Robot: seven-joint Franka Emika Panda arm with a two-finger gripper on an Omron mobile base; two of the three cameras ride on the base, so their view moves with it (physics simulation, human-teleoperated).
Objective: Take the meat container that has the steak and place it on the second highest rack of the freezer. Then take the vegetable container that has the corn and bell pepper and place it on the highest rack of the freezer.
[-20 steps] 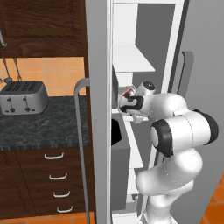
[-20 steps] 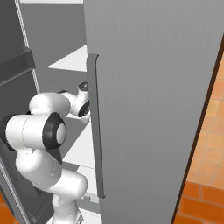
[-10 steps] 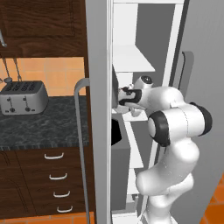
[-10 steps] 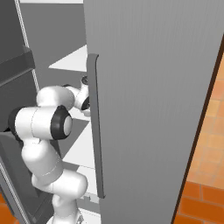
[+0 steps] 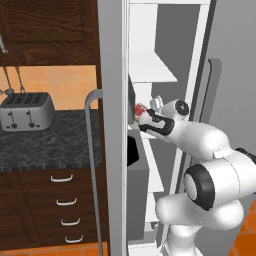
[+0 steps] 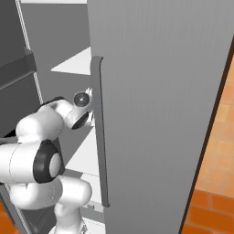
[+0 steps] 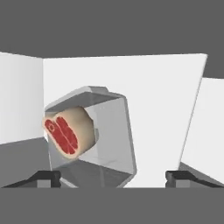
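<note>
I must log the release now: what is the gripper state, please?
Gripper: open, holding nothing; the meat container with the steak sits just ahead.

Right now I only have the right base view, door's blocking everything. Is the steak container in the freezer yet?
Observer: Yes. Hand view shows the meat container sitting on a white freezer shelf, steak inside.
Operator: Gripper holding it?
Observer: No. The gripper is open, its fingertips wide on either side of the container.
Operator: Which rack?
Observer: Left base view: the hand sits at the shelf below the topmost visible one.
</note>
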